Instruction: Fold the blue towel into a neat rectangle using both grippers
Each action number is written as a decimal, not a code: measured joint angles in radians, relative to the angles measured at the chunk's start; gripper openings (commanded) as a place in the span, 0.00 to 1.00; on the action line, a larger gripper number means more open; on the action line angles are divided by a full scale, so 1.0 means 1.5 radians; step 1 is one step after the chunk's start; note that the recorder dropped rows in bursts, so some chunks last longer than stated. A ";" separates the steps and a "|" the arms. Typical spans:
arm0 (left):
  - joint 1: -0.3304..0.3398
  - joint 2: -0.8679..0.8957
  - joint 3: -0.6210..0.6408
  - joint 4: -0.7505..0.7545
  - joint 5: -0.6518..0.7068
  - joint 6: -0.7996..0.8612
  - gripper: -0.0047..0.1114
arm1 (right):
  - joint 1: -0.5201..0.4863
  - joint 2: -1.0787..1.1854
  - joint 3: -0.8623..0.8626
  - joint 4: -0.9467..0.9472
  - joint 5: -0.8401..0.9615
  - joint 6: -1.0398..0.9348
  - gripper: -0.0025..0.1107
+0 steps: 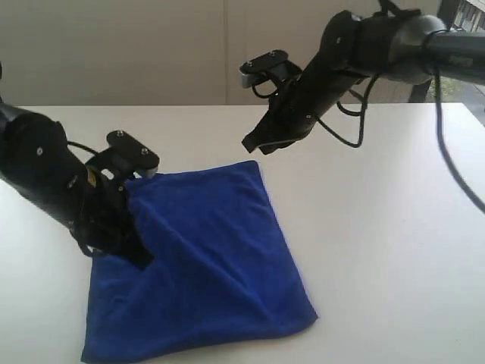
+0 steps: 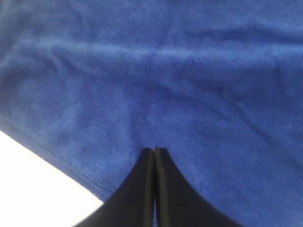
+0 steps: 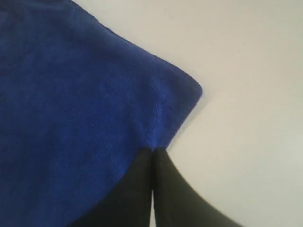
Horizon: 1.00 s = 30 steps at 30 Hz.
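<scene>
White table, nothing on it but the job. The blue towel lies flat, left of centre and toward the near edge. It's a rough four-sided shape sitting skewed, with edges not squared and soft ridges across the top.

The left gripper is above the towel's left edge, jaws pressed together. In the wrist view its fingertips are above the cloth and I see nothing pinched between them. The right gripper hovers over the far corner, clear of the cloth, jaws closed on nothing.

I read this as lining up for the next fold. To do it well I'd:
- open both jaws before going down
- bite the two corners at matching depth and catch every layer
- lift both sides evenly
- carry across until the edges meet, then lay it down, not drop it

The risk is grabbing only the top layer, so the fold skews.
</scene>
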 measured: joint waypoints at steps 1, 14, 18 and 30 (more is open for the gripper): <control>-0.002 0.000 0.016 0.000 -0.015 -0.007 0.04 | 0.000 0.015 -0.016 0.000 0.006 0.000 0.02; -0.003 0.004 0.153 -0.031 -0.167 -0.081 0.04 | -0.001 0.153 -0.141 0.067 0.015 -0.029 0.02; -0.004 0.009 0.160 -0.039 -0.172 -0.086 0.04 | -0.001 0.195 -0.188 0.079 0.036 -0.026 0.02; -0.005 0.010 0.163 -0.064 -0.155 -0.089 0.04 | -0.001 0.271 -0.246 0.087 0.037 -0.024 0.02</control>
